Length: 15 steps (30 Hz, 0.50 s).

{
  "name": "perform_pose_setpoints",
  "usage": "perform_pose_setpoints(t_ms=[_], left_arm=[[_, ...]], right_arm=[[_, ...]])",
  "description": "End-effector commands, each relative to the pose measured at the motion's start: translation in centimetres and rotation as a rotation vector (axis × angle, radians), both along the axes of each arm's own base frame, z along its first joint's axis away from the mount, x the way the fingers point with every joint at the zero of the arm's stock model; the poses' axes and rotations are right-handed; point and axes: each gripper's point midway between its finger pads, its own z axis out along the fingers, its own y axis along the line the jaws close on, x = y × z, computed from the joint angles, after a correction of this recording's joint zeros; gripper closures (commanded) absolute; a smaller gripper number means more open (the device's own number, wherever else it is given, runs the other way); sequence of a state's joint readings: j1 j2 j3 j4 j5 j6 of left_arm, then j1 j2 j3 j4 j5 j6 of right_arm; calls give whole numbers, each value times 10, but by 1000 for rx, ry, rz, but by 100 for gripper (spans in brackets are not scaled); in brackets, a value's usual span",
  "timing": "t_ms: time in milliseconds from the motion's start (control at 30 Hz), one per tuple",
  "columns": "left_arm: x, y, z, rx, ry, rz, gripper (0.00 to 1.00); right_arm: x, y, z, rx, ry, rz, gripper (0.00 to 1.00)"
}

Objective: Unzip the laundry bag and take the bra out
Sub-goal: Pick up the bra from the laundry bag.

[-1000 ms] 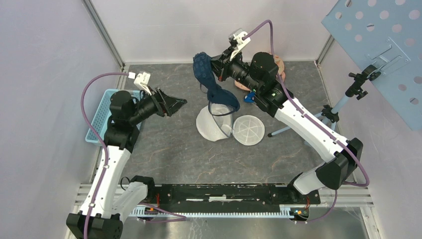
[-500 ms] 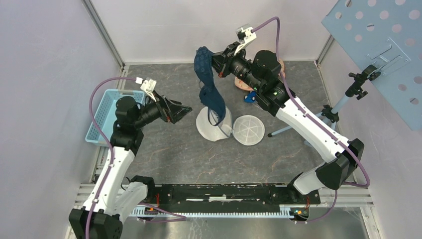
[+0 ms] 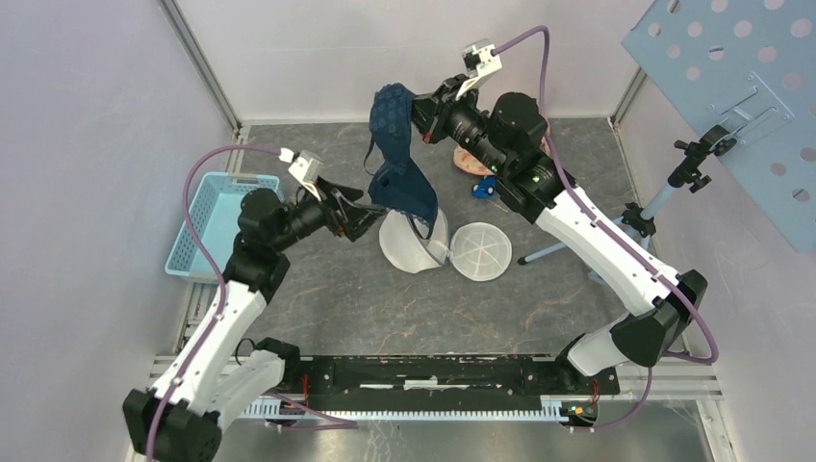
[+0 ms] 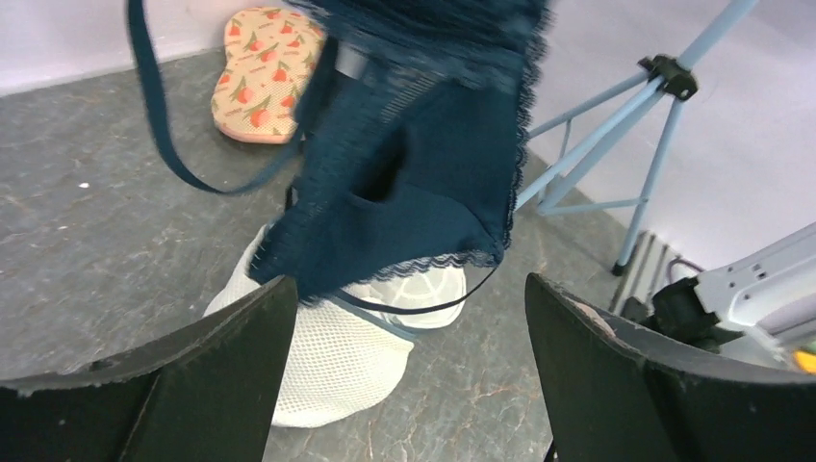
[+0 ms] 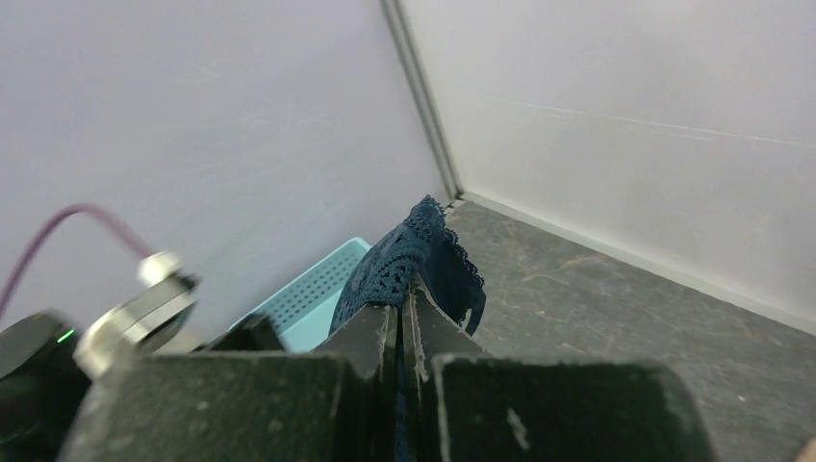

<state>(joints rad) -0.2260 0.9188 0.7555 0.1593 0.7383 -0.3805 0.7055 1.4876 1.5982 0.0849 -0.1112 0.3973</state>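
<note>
Left wrist view: bra (image 4: 414, 183) cut off by the upper edge; it hides the far part of the laundry bag (image 4: 327, 366).

Right wrist view: the closed right gripper (image 5: 402, 306) covers most of the bra; blue basket (image 5: 308, 289) half hidden.

Top view: small blue toy car, behind the bag and to its right.

Moved the left gripper (image 3: 369, 218) slightly rightward, just beside the white mesh laundry bag (image 3: 409, 248), under the hanging navy bra (image 3: 396, 159). Spread its jaws wider. Lifted the right gripper (image 3: 420, 99), pinched on the bra, slightly higher and farther back. Drew the bra's lower cup leftward, toward the left gripper.
</note>
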Motion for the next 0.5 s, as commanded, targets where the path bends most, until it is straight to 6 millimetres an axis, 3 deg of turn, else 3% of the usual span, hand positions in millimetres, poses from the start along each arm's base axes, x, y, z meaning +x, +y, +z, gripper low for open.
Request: perform_pose_setpoints(t_ms=[0,133,267,467], left_arm=[[2,12,22,139,-121,276,7],[-11,-10,17,210,-131,279,6],[-4,-26,11,273,-136,288,4],[0,-68,27,290,-232,270,0]], right_arm=[[19,-28,21,26,18,-192,100],[39,-38,5,2,73,-310,100],[53,-49,-3,6,120,-442,100],[68,-70,-17,8,150,-634,100]])
